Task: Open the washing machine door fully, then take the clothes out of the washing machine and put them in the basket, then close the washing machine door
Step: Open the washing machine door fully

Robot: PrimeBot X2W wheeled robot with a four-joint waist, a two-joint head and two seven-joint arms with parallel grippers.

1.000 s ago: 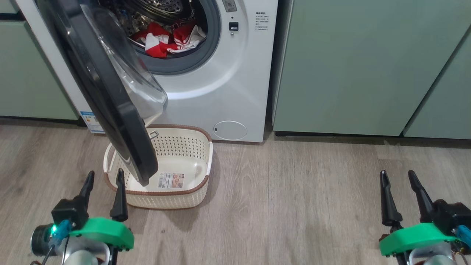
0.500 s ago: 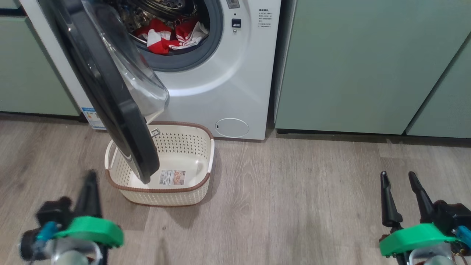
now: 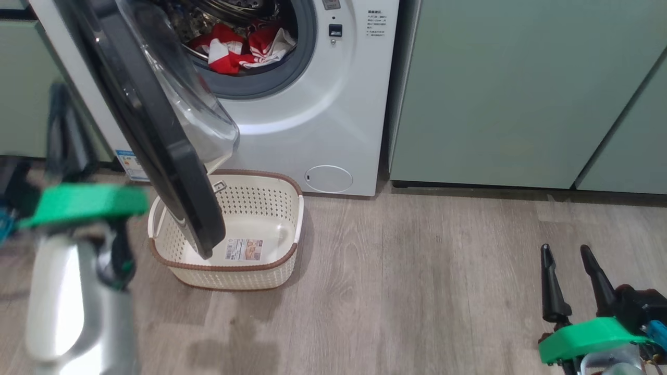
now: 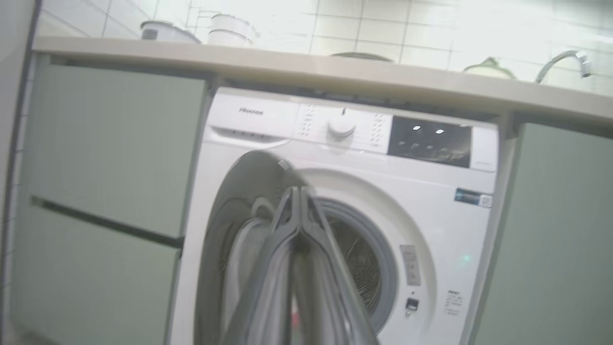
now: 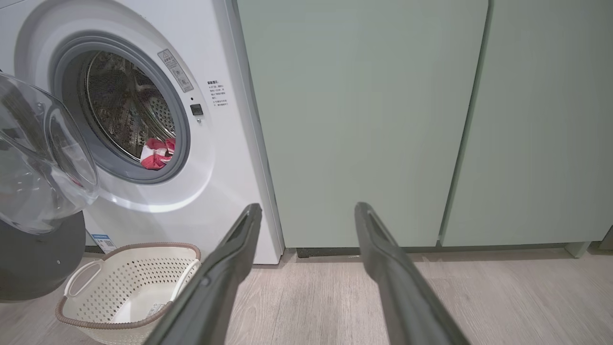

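Observation:
The washing machine [image 3: 323, 114] stands with its door [image 3: 156, 135] swung partway out; the door's black rim hangs over the left part of the basket [image 3: 234, 276]. The red and white clothes [image 3: 239, 44] lie at the front of the drum. My left gripper [image 3: 60, 104] is raised at the far left, blurred, on the door's outer side and apart from it. In the left wrist view its fingers [image 4: 298, 191] are shut together on nothing, pointing at the door's edge [image 4: 225, 249]. My right gripper [image 3: 573, 271] is low at the right, open and empty. The right wrist view shows it [image 5: 307, 209] with the clothes [image 5: 157, 152], the basket [image 5: 165, 245] and the door's window [image 5: 43, 158].
Pale green cabinets flank the machine on the right [image 3: 521, 94] and left [image 3: 26, 94]. Wood-look floor [image 3: 417, 286] stretches between the basket and my right gripper. A countertop [image 4: 335, 72] with pots and a tap runs above the machine.
My left gripper has shut and risen from beside the basket up along the left side of the door. The right arm has stayed put. The camera has shifted slightly.

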